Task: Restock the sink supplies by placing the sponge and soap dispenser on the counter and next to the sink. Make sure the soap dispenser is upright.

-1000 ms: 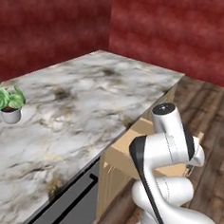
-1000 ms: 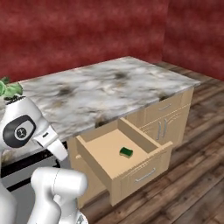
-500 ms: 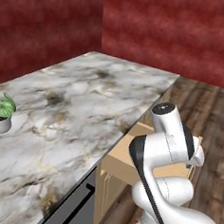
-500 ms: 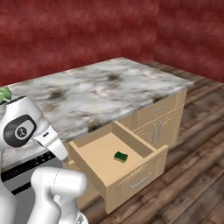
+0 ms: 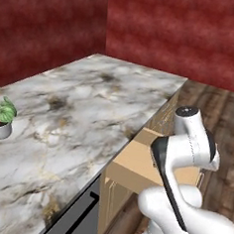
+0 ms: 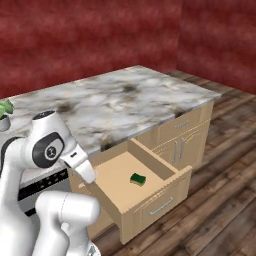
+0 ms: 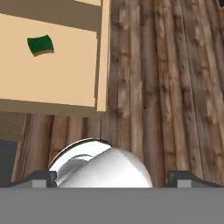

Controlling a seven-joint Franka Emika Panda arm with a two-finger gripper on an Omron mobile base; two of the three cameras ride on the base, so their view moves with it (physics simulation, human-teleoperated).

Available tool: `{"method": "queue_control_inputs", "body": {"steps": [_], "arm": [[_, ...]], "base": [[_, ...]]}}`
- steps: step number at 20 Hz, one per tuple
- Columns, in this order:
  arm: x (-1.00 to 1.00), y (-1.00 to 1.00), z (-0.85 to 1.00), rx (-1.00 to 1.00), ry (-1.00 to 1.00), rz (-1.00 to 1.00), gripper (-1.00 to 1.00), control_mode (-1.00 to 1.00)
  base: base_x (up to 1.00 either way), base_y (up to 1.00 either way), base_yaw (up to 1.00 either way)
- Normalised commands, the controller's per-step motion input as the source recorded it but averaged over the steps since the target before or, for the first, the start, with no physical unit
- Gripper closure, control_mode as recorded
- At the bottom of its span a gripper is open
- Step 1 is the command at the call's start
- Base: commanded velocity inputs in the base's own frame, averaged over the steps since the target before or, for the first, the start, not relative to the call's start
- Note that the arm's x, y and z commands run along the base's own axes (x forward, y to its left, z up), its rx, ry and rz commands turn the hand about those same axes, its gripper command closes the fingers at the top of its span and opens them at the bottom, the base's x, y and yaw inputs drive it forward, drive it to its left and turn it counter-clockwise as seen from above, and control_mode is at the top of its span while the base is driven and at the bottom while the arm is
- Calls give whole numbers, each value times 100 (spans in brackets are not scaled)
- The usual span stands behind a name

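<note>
The sponge (image 6: 138, 178), a small flat green block, lies on the floor of an open light-wood drawer (image 6: 155, 205) under the marble counter (image 6: 125, 100). In the hand view the sponge (image 7: 40, 45) sits at the upper left inside the drawer (image 7: 100, 57), far from my gripper (image 7: 111, 177). The gripper is open, its two dark fingertips (image 7: 43, 177) wide apart with nothing between them. It hangs over the wooden floor, to one side of the drawer. The soap dispenser and the sink are out of view. The counter (image 5: 90, 107) stretches away to the left of my arm.
A green plant in a white pot (image 5: 0, 117) stands on the counter at the left; it also shows as the plant (image 6: 4, 112) at the left edge. A dark appliance front (image 5: 76, 217) sits under the counter. Plank floor (image 6: 225, 175) lies to the right. Red walls stand behind.
The whole scene has shifted a little in both base views, so the base has moved. My arm has changed its pose a little and the sponge stays in the drawer.
</note>
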Motion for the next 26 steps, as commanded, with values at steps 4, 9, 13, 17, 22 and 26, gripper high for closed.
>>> {"method": "queue_control_inputs", "body": {"steps": [4,9,13,17,22,26], "arm": [[90,-43,-33,13,4,0,-100,-100],[100,1,-45,4,15,-1,-100,-100],[94,10,-57,0,14,-7,-100,-100],[54,-3,-64,0,3,-2,-100,-100],[36,-48,-57,4,0,0,-100,-100],[23,-46,-32,4,0,-1,-100,-100]], "base": [[0,0,0],[0,0,0],[0,0,0],[0,0,0],[0,0,0],[0,0,0]]}}
